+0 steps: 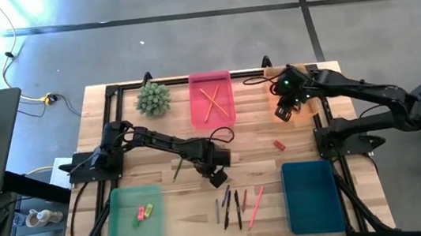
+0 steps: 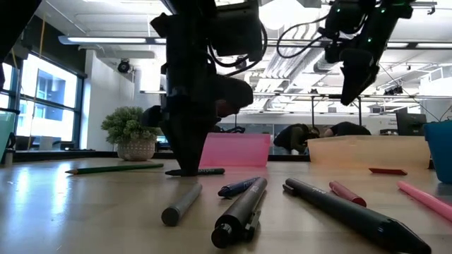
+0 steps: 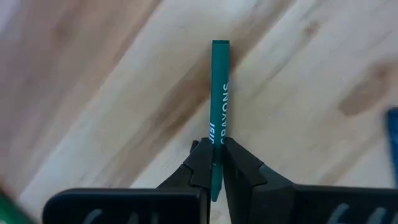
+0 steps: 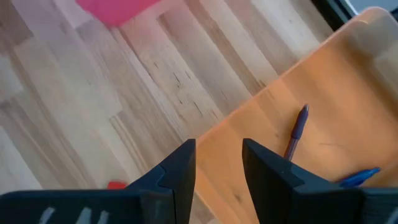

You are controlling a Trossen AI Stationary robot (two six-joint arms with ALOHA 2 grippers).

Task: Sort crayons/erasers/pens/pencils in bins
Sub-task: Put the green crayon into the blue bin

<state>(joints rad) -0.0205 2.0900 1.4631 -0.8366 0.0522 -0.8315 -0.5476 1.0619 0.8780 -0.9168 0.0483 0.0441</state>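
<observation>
My left gripper stands low over the table by the loose pens, shut on a dark teal crayon printed "CRAYONS". My right gripper hangs open, high above the near rim of the orange bin, which holds a purple pen and a blue pen. The pink bin holds two orange pencils. The green bin holds a pink and a yellow eraser. A red eraser and a dark green pencil lie flat on the table. My left gripper pinches the crayon near one end between its two fingertips. The fingers come from above, pointing down, and close across the crayon's width. The crayon lies flat on the table, its long part reaching out past the fingers.
Several pens and a pink stick lie loose on the table between the green bin and the teal bin. A potted plant stands at the far edge, left of the pink bin.
</observation>
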